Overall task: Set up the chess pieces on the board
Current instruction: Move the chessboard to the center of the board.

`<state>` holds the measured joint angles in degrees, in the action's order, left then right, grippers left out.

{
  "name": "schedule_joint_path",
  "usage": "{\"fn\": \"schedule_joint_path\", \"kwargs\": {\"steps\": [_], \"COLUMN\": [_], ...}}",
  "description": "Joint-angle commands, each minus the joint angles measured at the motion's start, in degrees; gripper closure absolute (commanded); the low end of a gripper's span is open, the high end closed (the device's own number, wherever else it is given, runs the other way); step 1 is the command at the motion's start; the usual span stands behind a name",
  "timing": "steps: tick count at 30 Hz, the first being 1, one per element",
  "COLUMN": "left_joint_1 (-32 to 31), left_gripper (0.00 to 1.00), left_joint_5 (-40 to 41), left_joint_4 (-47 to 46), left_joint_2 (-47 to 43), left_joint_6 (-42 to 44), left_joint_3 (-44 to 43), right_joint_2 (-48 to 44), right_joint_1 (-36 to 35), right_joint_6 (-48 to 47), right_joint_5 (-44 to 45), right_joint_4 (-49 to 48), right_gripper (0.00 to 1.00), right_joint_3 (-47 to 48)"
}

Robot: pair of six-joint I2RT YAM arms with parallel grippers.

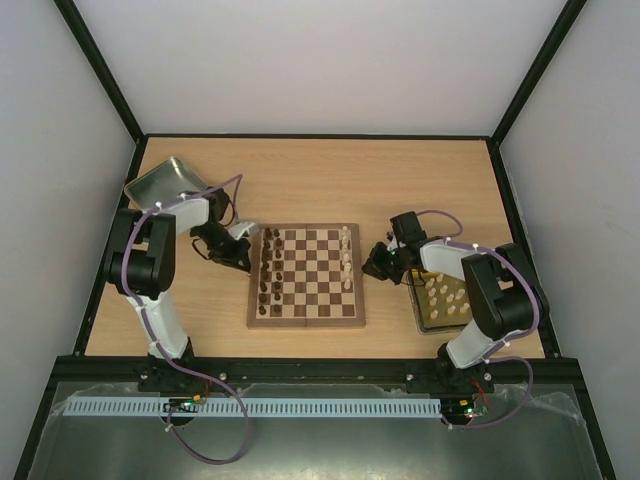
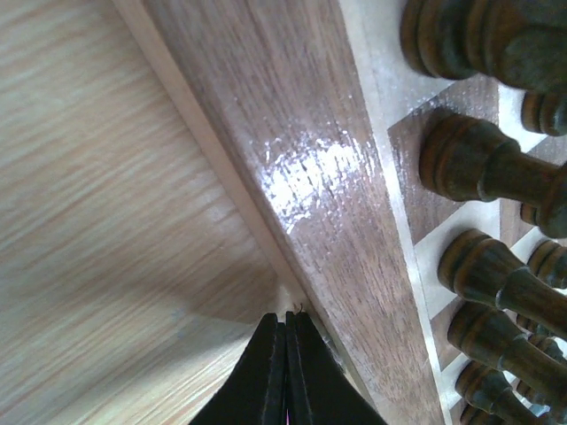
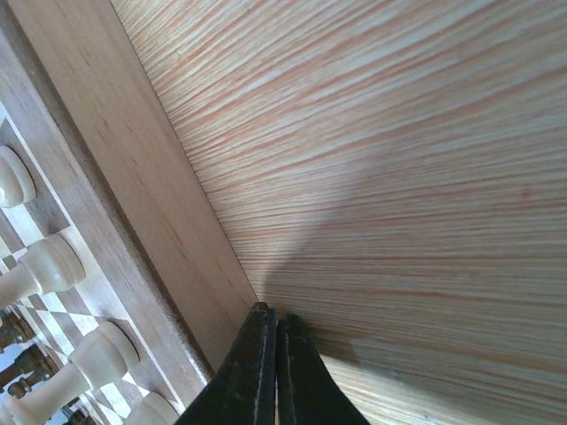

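I read the job as a bit past halfway. The dark pieces (image 1: 270, 272) stand in two files down the left side of the board (image 1: 306, 321), which sits mid-frame in the overhead view. That side looks complete, though they are too small there for me to count. On the right side only one file of cream pieces (image 1: 347, 255) is up, and it seems to stop short of the lower corner. More cream pieces lie in the tray (image 1: 419, 305) at the right of the frame, so those are what is left.

The left gripper (image 2: 285, 323) is pinched fully together with nothing in it, tips low beside the board's left border. The right gripper (image 3: 271, 319) is likewise closed and empty, just off the right border.

The tabletop (image 1: 320, 180) is pale wood grain, with a tin (image 1: 160, 182) at upper left. Plain pale walls (image 1: 300, 60) and a black frame (image 1: 100, 70) box it in.
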<state>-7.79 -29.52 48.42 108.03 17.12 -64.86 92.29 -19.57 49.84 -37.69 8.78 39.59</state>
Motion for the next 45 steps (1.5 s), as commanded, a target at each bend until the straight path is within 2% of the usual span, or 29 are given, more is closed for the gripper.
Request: {"fn": "schedule_joint_path", "kwargs": {"steps": [1,16,23,28,33,37,42,45], "left_joint_1": [-3.0,-3.9,-3.6,-2.8,-0.7,1.3,5.7,8.1], "left_gripper": [0.98,0.98,0.93,0.89,0.92,0.98,0.97,0.93], "left_joint_5": [-7.7,-4.3,-2.3,0.0,1.8,3.3,4.2,3.9], "left_joint_4": [0.7,-1.6,-2.3,-2.2,-1.0,-1.0,-0.6,0.3], "left_joint_2": [-2.2,-3.3,-4.1,-5.8,-7.3,-9.4,-13.0,-15.2], "left_joint_6": [-0.5,-1.8,-2.4,-1.8,-0.3,1.1,2.2,3.4], "left_joint_3": [1.0,1.6,1.4,1.7,2.5,4.6,5.7,5.5], "right_joint_2": [1.0,0.0,-3.4,-5.7,-6.6,-6.9,-7.1,-8.1], "right_joint_1": [0.2,2.3,2.2,2.3,2.6,2.7,2.6,2.8], "right_joint_6": [-2.6,-5.3,-5.7,-6.6,-6.8,-8.3,-10.6,-10.9], "right_joint_5": [1.8,3.0,3.9,6.6,7.9,11.8,22.2,28.7], "right_joint_4": [8.0,13.2,15.8,19.8,23.2,28.6,39.4,46.1], "right_gripper": [0.98,0.98,0.98,0.98,0.98,0.98,0.98,0.98], "right_joint_3": [-1.7,0.9,0.4,3.1,8.5,15.3,24.2,26.5]}}
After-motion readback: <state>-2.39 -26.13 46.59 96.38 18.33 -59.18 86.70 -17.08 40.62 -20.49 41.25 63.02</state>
